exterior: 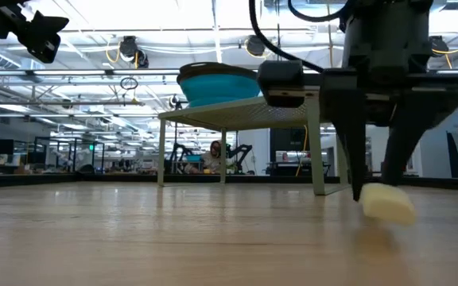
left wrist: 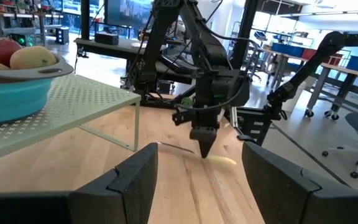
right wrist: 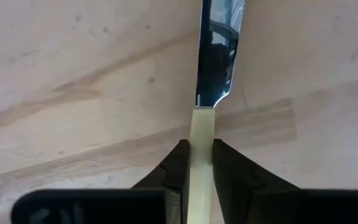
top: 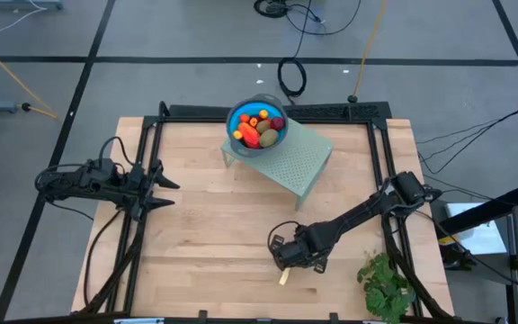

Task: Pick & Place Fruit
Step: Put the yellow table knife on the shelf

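— Fruit was all sitting in the blue bowl, wasn't it?

— Yes, piled together: red, orange and brownish-green pieces. The bowl stood on the pale green perforated stand at the far side of the wooden table.

— And the right gripper?

— Down at the tabletop near the front, well apart from the bowl. Its 2 fingers were clamped on the pale handle of the knife, right behind where the shiny blade began. The blade pointed away from the fingers, held just above the wood.

— Could you see that from table height too?

— I saw the handle's pale end poking out beside the dark fingers, just above the wood.

— What about the left gripper?

— Over the table's left side, off the surface, its jaws spread wide with nothing between them, pointing toward the other arm.

— Anything else on the table?

— 1 leafy green bunch lay at the front right corner, near the right arm.
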You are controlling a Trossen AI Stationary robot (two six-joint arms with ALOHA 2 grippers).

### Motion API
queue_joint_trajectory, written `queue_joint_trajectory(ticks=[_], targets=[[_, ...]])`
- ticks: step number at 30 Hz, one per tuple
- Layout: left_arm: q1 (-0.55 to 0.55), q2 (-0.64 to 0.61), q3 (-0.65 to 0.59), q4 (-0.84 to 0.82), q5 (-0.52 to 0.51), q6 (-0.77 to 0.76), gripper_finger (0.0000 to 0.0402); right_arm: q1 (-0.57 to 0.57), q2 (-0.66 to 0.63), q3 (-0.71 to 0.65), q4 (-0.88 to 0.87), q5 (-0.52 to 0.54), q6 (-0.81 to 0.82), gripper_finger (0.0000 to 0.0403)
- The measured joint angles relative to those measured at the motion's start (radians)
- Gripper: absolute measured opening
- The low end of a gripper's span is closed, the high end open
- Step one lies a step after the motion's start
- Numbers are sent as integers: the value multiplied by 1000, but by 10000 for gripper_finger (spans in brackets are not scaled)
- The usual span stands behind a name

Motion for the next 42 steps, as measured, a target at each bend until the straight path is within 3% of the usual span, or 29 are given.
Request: queue_joint_trajectory(ticks=[12, 31, 42], targets=[[0, 0, 0, 0, 0, -4, 235, 42, -108, 1, -98, 1, -3, 45], [0, 0, 0, 0, 0, -32, 234, 56, -424, 2, -514, -3, -6, 45], [0, 0, 0, 0, 0, -35, 235, 56, -533, 2, -682, -3, -8, 45]])
